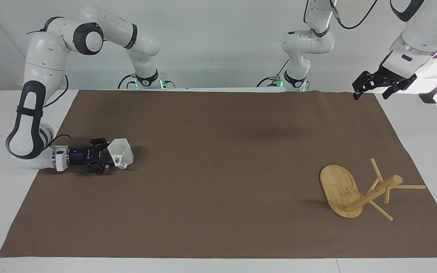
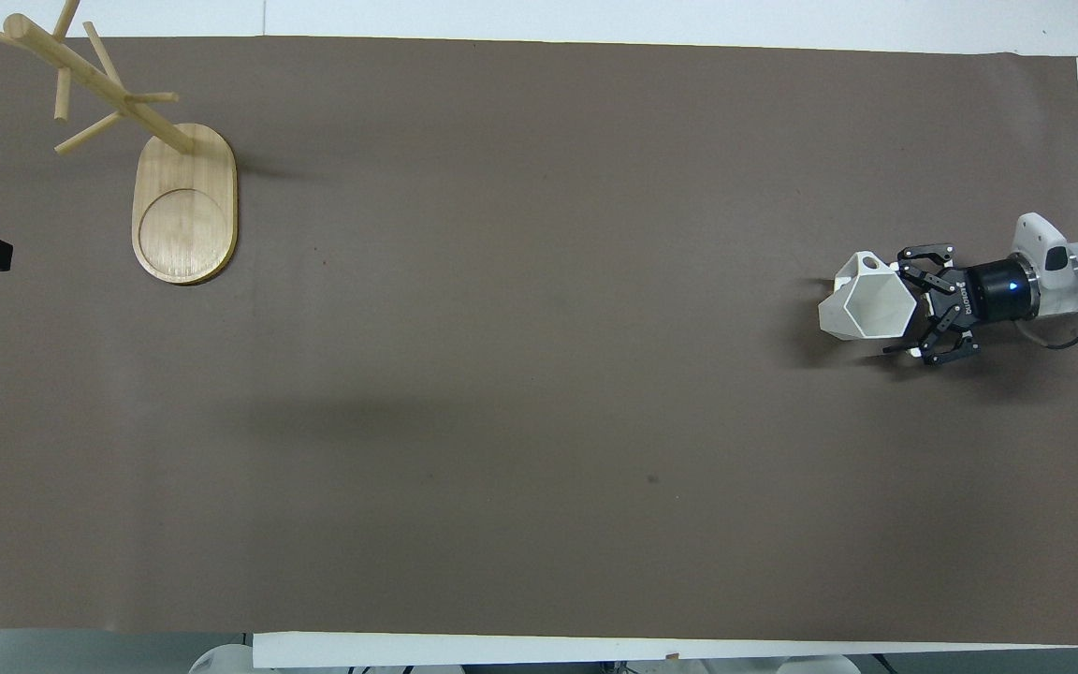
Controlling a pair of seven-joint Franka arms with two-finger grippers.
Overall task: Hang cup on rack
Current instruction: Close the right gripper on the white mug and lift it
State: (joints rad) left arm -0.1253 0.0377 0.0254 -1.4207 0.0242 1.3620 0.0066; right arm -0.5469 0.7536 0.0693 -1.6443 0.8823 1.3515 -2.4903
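Start at the bottom of the overhead frame: only bare brown mat point(image 2: 539, 421) covers the surface there, so nothing blocks a carry across.

At the right edge, about mid-height, your right pincer point(image 2: 909, 304) lies low and nearly level, its fingers spread on either side of the cup point(image 2: 866, 307). The cup sits on the mat, its open mouth tipped upward and its small holed handle on the side away from the robots. That sideways approach makes sense to me: it takes the body and leaves the handle free for a peg. The fingers are not yet pressed in, and you cannot tell from either view whether a tip already touches the wall.

In the upper left corner stands the rack point(image 2: 183, 201), upright on its oval base, well apart from the cup; one peg runs off the frame's top.

Your left pincer point(image 1: 372, 88) waits raised, spread and empty, in the facing view's upper right. Overhead, only a dark sliver shows at the left edge.
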